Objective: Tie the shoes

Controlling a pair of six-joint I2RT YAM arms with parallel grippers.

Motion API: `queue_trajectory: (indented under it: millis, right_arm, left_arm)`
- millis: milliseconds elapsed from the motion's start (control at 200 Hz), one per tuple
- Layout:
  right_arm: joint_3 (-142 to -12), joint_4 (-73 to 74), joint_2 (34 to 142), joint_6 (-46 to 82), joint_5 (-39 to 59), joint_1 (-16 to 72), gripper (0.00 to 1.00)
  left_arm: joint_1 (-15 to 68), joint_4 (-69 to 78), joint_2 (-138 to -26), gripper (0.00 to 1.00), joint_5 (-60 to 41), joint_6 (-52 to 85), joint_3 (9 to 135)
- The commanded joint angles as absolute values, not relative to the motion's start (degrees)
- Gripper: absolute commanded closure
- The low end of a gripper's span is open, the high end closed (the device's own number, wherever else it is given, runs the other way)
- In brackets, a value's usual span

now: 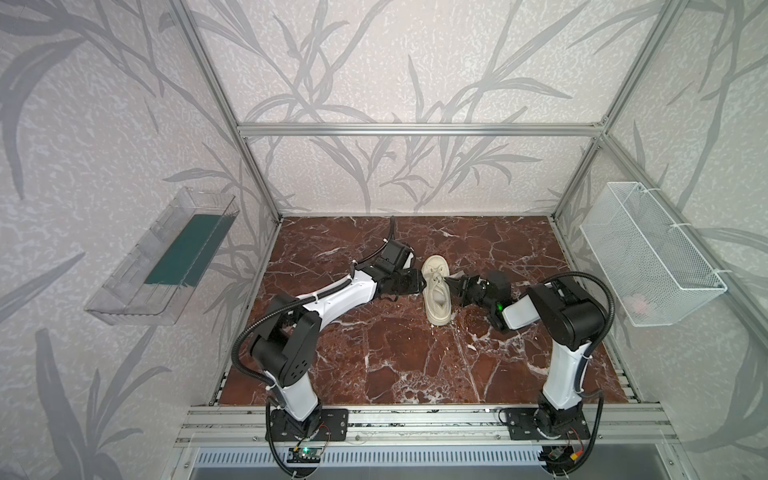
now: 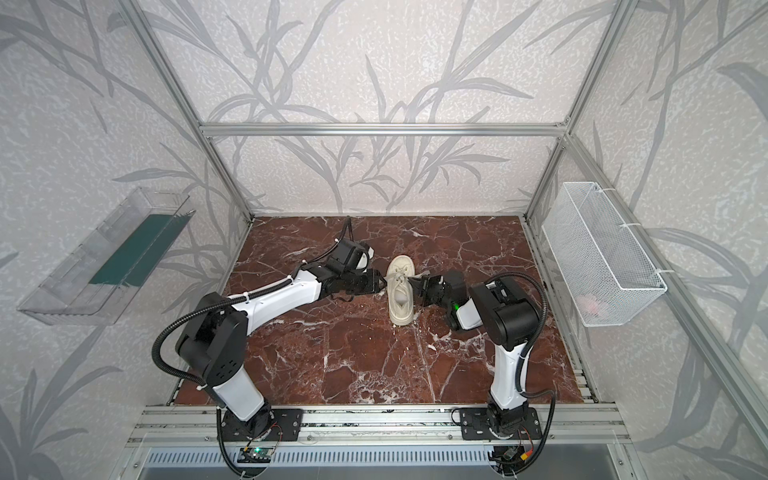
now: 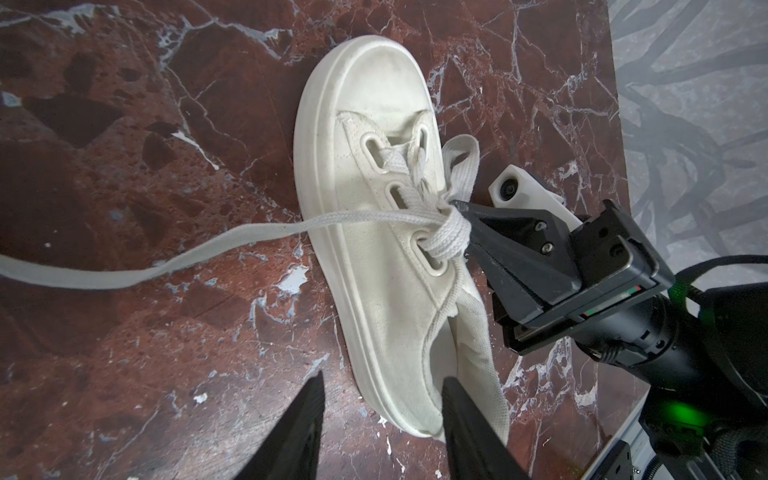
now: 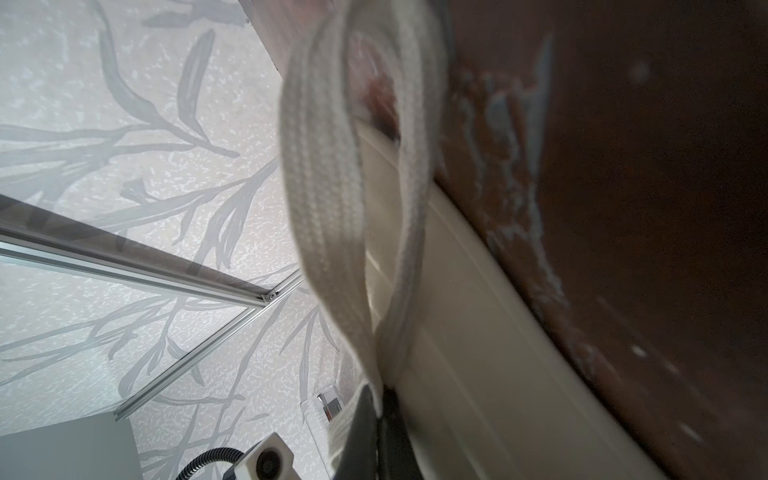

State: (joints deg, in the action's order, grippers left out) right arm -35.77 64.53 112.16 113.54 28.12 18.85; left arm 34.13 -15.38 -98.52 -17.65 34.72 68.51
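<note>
shoe sitting midway on the desk, toe toward back edge | right hand clamping lace loop at knot | left hand hanging apart, empty | risk: I'm fearing my pull dragging the unpinned shoe or collapsing the loop

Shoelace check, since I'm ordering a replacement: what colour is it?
The lace is cream, matching the sneaker; best seen in the left wrist view.

leaf-print walls, red marble tabletop
</note>
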Motion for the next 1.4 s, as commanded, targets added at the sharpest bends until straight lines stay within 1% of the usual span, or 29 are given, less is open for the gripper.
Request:
queue_trajectory:
  millis: [0, 390, 1120, 1400]
  right_arm:
    - [-34.63, 61.68, 109.83, 112.0, 28.14, 18.81, 1.0]
    - [-35.21, 56.78, 107.4, 109.03, 28.16, 18.46, 1.0]
    - [-40.03, 59.06, 110.74, 109.15, 32.12, 18.54, 1.0]
    - [-38.46, 61.69, 111.3, 110.64, 32.15, 18.54, 1.0]
  left_arm:
    - [34.42, -15.27, -96.41, 0.51, -17.26, 35.38, 67.94]
    - [34.37, -15.2, -96.33, 0.51, -17.14, 35.34, 67.85]
    - [34.37, -15.04, -96.5, 0.51, -17.47, 35.43, 67.74]
    - [34.38, -14.98, -96.91, 0.51, -17.77, 35.6, 68.12]
